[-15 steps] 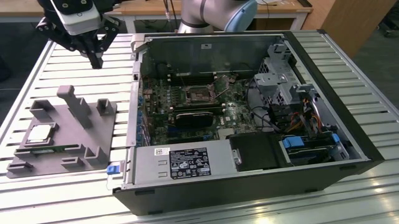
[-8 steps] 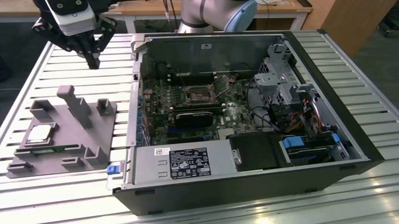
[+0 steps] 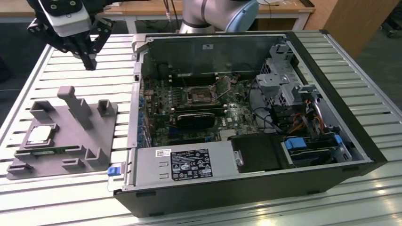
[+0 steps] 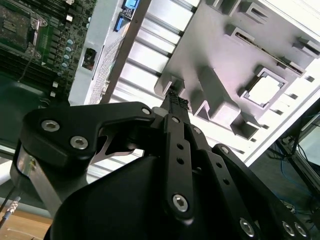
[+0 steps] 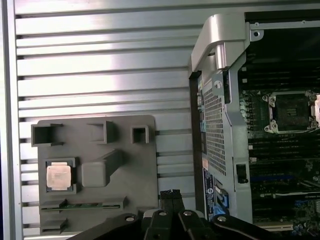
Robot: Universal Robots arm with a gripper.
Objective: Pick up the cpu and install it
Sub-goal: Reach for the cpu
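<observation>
One cpu (image 3: pixel 41 134) sits in the grey fixture (image 3: pixel 69 141) on the desk (image 3: pixel 56 75) in the exterior view, well apart from the hand (image 3: pixel 88 61). In the second wrist view its fingers (image 4: pixel 175 104) are pressed together and hold nothing. In the first wrist view the cpu (image 5: pixel 59 176) seems light, stiff and fragile; I would take it by the thin edges.

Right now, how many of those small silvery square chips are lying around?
1. The cpu sits in a square pocket of the grey fixture, beside the open computer case. Parts inside the case could hide another.
</observation>
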